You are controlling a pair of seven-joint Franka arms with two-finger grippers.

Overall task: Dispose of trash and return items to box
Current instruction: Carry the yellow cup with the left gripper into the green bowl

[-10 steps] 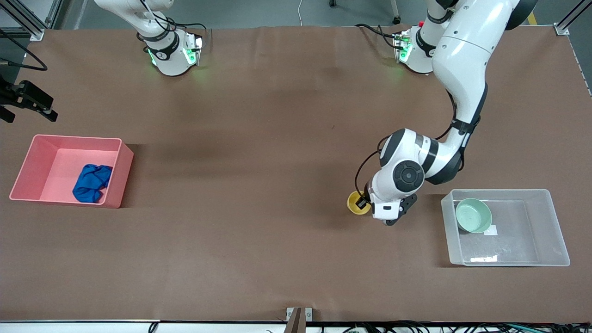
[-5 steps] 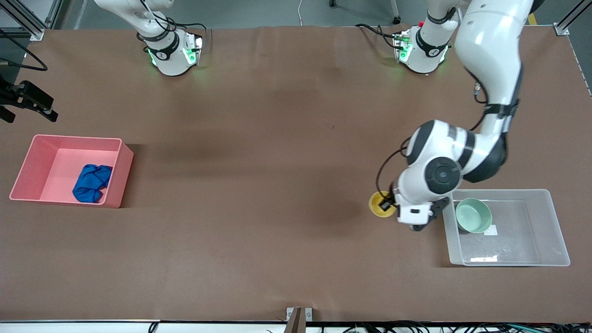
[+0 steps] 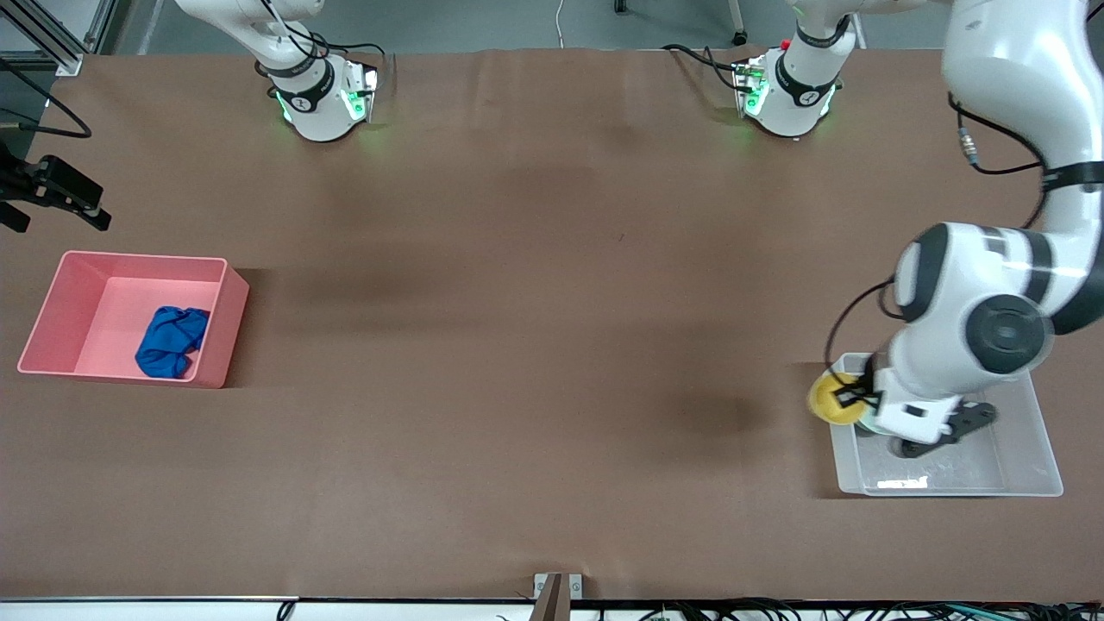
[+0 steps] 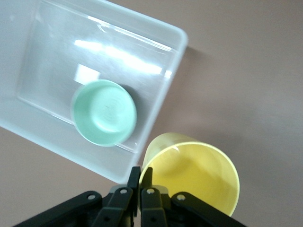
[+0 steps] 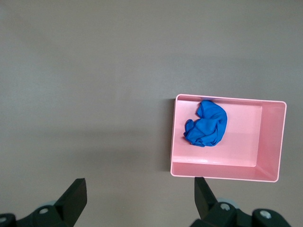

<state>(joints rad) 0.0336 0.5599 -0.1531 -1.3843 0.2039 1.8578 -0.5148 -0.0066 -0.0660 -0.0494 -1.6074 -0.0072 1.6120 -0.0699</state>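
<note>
A: Since the counter (image 3: 517, 345) is wide and bare, is there room?

B: Yes. The clear box (image 3: 1031, 470) holds the bowl (image 4: 104, 112); free floor remains beside it.

A: And the yellow cup (image 3: 830, 398)?

B: It seems light, stiff, smooth. The left gripper (image 4: 140, 182) pinches its rim over the box edge. The right gripper (image 5: 137, 196) waits, spread, above the pink bin (image 5: 272, 142) with the blue cloth (image 5: 206, 123).

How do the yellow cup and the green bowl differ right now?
The yellow cup is held in the air, pinched by its rim in the left hand, over the clear tub's edge; the green bowl already sits inside the tub on its floor. The cup's walls look taller; the bowl is shallower. Both are round, open-topped and empty.
</note>
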